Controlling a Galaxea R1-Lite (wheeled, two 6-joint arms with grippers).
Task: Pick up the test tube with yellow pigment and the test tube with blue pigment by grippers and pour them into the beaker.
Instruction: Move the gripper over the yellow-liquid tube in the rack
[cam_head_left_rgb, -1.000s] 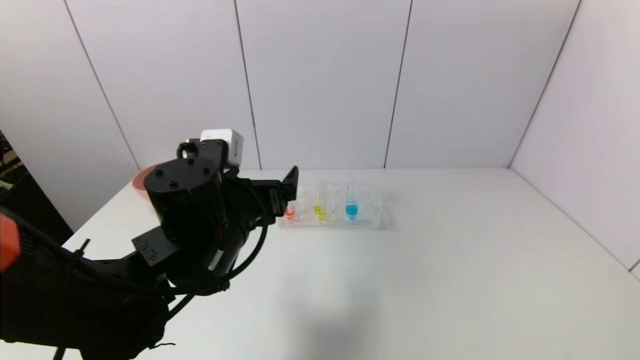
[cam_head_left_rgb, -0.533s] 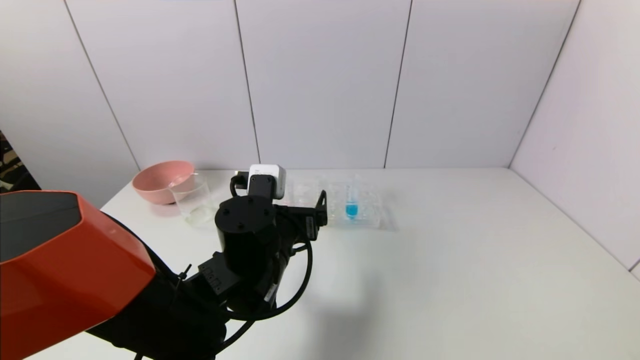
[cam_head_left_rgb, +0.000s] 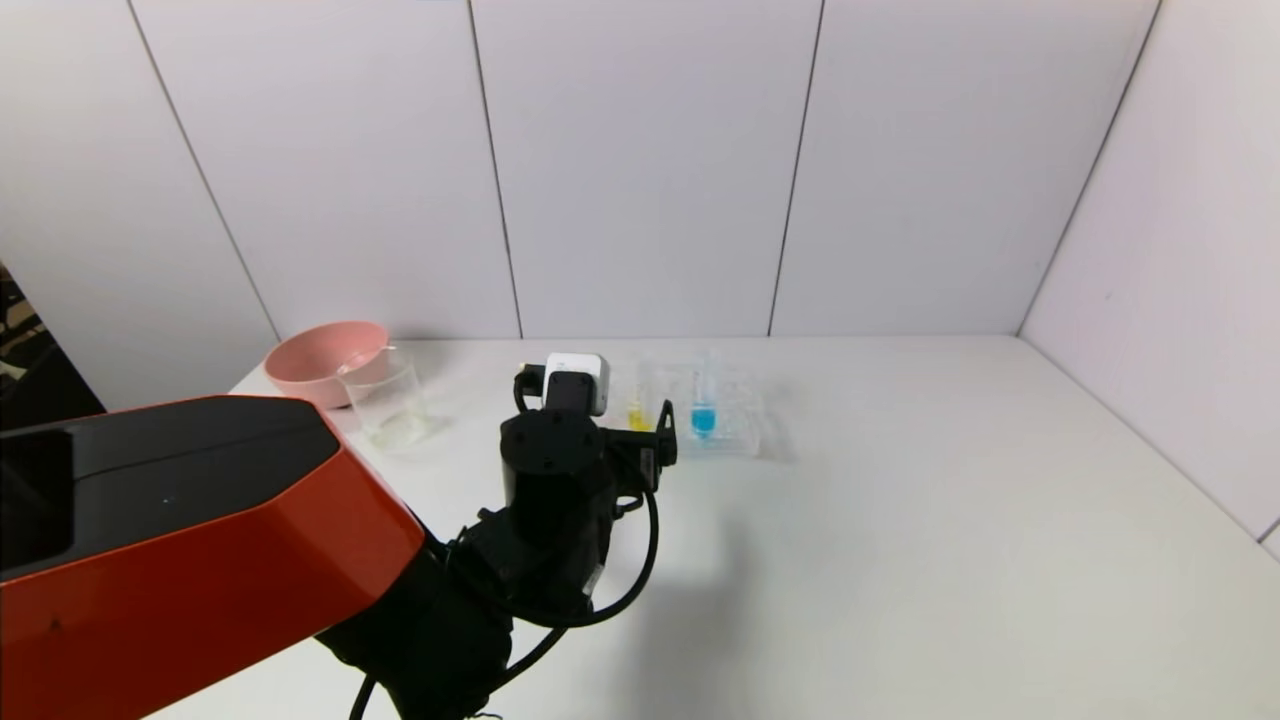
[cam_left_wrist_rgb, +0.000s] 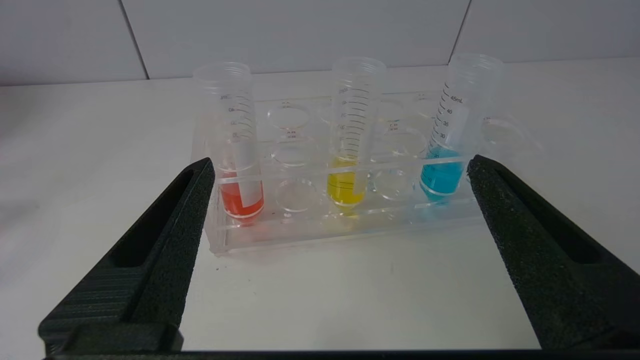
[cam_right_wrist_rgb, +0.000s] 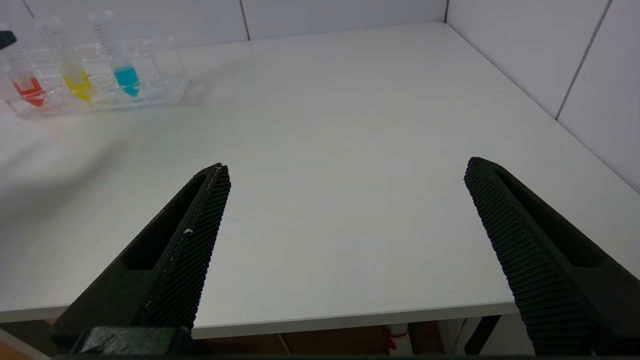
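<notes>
— Left gripper (cam_left_wrist_rgb: 340, 165) first: how does it stand?
— Fingers (cam_left_wrist_rgb: 165, 240) spread wide and holding nothing, just short of the tube rack (cam_left_wrist_rgb: 345, 220), lined up on the test tube with yellow pigment (cam_left_wrist_rgb: 350, 145). A second ago it sat further left, near the red-liquid tube (cam_left_wrist_rgb: 237, 150).
— And the tubes?
— All upright in the rack's front row, mouths up, long axes vertical. The test tube with blue pigment (cam_left_wrist_rgb: 450, 135) is at the rack's right end.
— Right gripper (cam_right_wrist_rgb: 345, 210)?
— Wide apart too, empty, well away from the rack, over the table's (cam_head_left_rgb: 950, 520) near edge.
— Beaker (cam_head_left_rgb: 385, 400)?
— Left of the rack, just in front of a pink bowl (cam_head_left_rgb: 320, 360). White table, white panelled walls (cam_head_left_rgb: 640, 160) behind.
</notes>
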